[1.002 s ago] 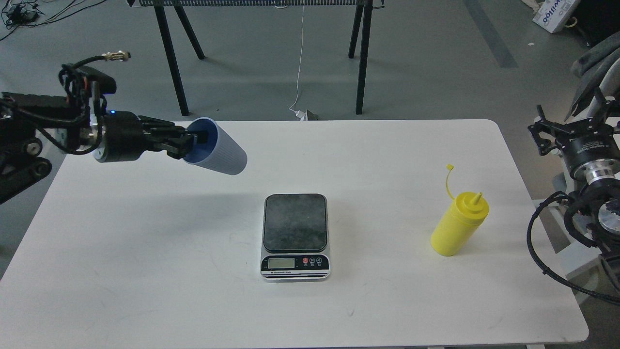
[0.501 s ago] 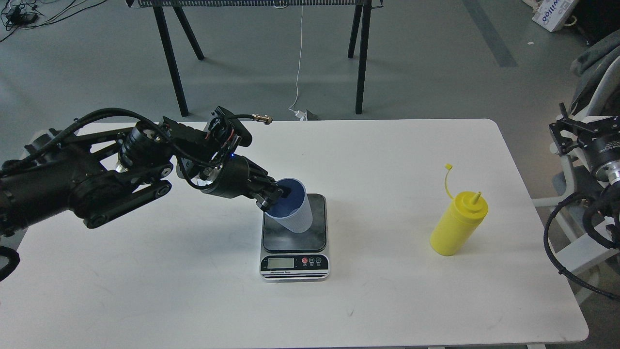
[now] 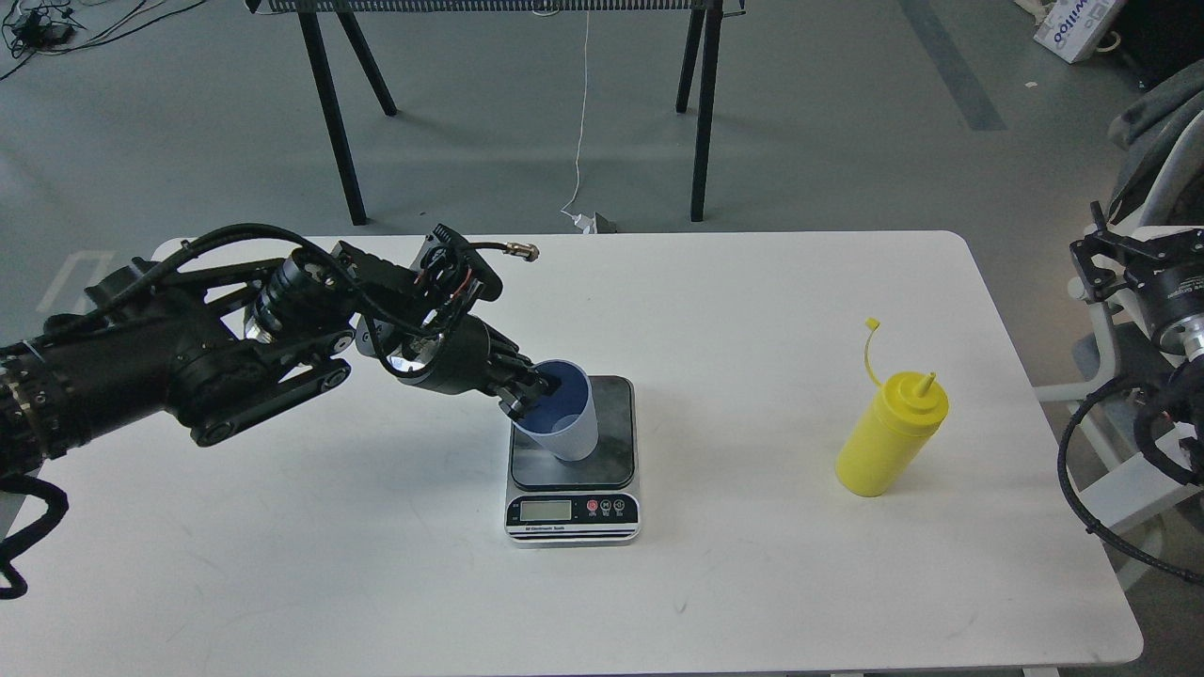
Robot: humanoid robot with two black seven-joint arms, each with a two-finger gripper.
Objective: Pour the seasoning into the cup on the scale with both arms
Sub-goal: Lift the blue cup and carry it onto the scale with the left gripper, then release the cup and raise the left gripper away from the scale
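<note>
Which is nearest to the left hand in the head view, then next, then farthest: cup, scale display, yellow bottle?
Measured from the left hand:
1. The cup: let go, the open fingers still around its rim, standing on the scale's dark plate.
2. The scale display: on the front strip, toward the camera.
3. The yellow bottle: standing far off on the table's right side.

A white table [image 3: 752, 602] with rounded corners filled most of the view, standing on a grey floor [image 3: 847, 141]. Beyond it stood a stand on black splayed legs [image 3: 331, 103] — a thin white cable [image 3: 581, 122] hung between them down to the floor. A cardboard box [image 3: 1077, 23] lay at the upper right — cables [image 3: 38, 23] tangled at the upper left.
</note>
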